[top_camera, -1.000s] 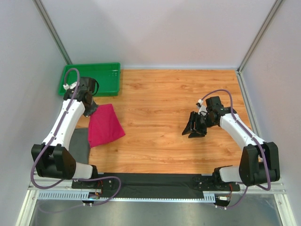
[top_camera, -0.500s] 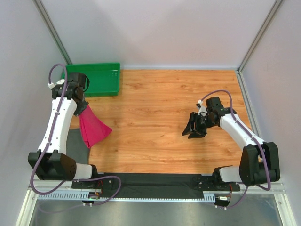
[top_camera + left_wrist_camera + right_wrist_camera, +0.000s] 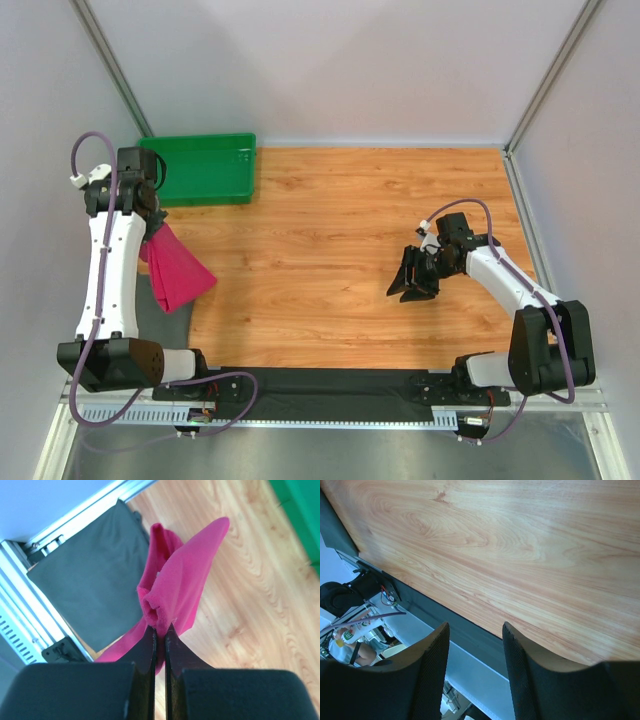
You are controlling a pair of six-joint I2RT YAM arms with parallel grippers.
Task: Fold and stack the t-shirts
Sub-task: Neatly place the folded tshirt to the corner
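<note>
Bright, even, diffuse light, shadows faint and soft-edged, mild sheen on the wooden tabletop [image 3: 530,545] in the right wrist view, left gripper [image 3: 160,629] blurred at bottom of its frame, overhead view sharp.

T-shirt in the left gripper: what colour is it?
Plain magenta-pink; the t-shirt shows best in the left wrist view.

The scene holds one magenta t-shirt [image 3: 180,278], one green tray [image 3: 205,172], one dark grey folded t-shirt, one wooden table [image 3: 340,220] and two grippers, the left gripper [image 3: 160,631] and the right gripper [image 3: 475,626].
</note>
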